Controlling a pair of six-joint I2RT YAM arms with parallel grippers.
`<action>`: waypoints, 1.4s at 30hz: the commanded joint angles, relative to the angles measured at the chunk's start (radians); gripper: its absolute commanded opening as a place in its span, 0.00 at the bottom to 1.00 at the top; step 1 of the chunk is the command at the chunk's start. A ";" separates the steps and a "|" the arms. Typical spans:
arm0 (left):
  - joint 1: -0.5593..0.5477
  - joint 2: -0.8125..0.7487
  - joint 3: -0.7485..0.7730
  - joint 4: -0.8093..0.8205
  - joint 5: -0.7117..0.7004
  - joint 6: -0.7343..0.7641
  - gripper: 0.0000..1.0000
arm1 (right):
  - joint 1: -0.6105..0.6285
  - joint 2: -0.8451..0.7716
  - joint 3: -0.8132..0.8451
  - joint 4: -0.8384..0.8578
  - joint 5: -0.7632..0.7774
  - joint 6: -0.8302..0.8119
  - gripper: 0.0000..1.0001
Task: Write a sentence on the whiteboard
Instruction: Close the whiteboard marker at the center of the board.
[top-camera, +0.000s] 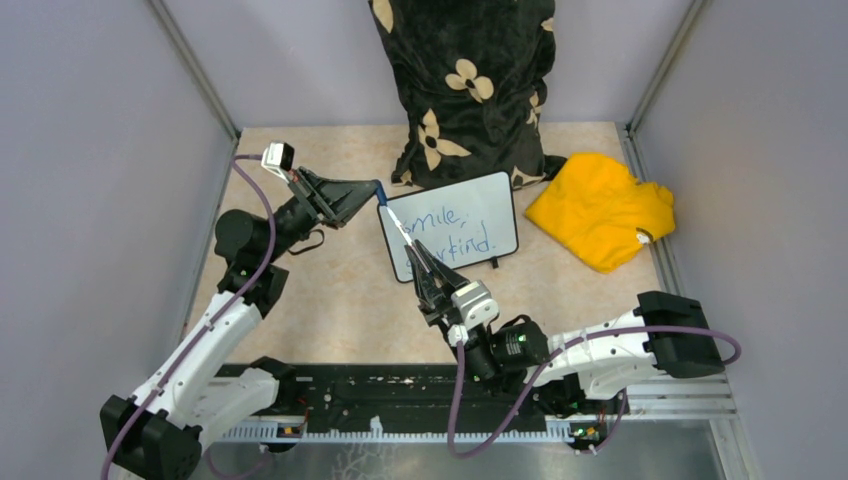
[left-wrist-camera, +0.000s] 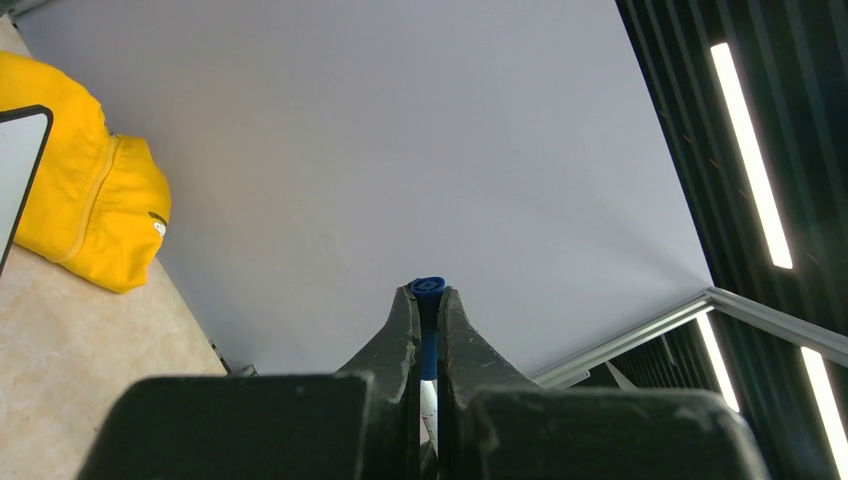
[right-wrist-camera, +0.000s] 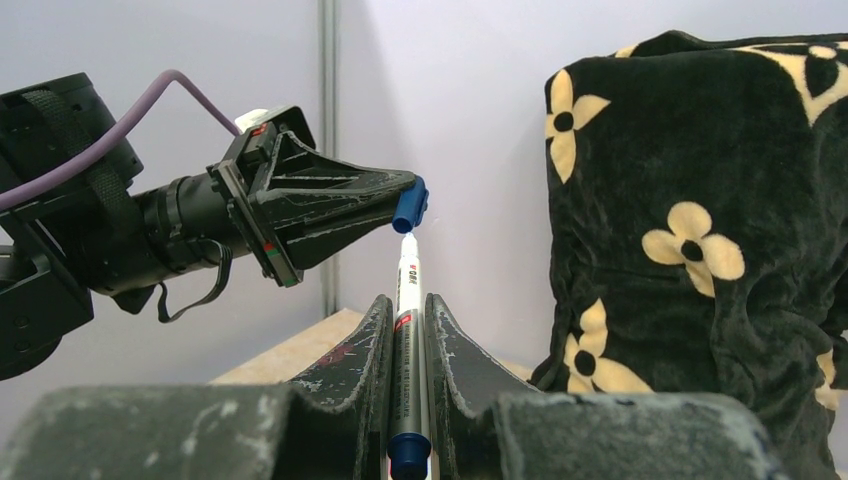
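So the right end effector (top-camera: 418, 250) is clamped tight on the barrel of a white marker (top-camera: 400, 225), fingers pointing toward about 11 o'clock in the top view. The marker sticks out well past the fingertips. That arm lies low along the near edge, with the wrist bent up toward the far side. The left end effector (top-camera: 372, 190) sits at roughly 11 o'clock from it. It's pinched shut on a blue cap (right-wrist-camera: 410, 205) right at its fingertips and points toward 3 o'clock, with the left elbow propped up high. From the right wrist view the marker's front end meets the cap, but I honestly can't tell if it's seated inside. The whiteboard (top-camera: 500, 200) stands at 12 to 1 o'clock from the right end effector, leaning back, and the marker crosses its left edge near the top corner. The sentence (top-camera: 438, 217) is on it in blue: "smile," on top, and a second line ending "kind." whose start is hidden behind the right fingers. A black floral cushion (top-camera: 465, 90) stands at the board's 12 o'clock, just behind it. A crumpled yellow cloth (top-camera: 600, 208) lies on the beige surface (top-camera: 330, 290) at its 3 o'clock.
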 joint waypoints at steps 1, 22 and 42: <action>-0.005 -0.017 -0.005 0.006 -0.010 0.008 0.00 | 0.007 -0.030 0.027 0.081 -0.001 0.010 0.00; -0.013 -0.007 -0.016 -0.005 0.025 0.025 0.00 | 0.007 -0.019 0.039 0.088 -0.005 0.009 0.00; -0.081 0.006 -0.011 -0.004 0.022 0.050 0.00 | 0.007 -0.016 0.042 0.112 -0.001 -0.006 0.00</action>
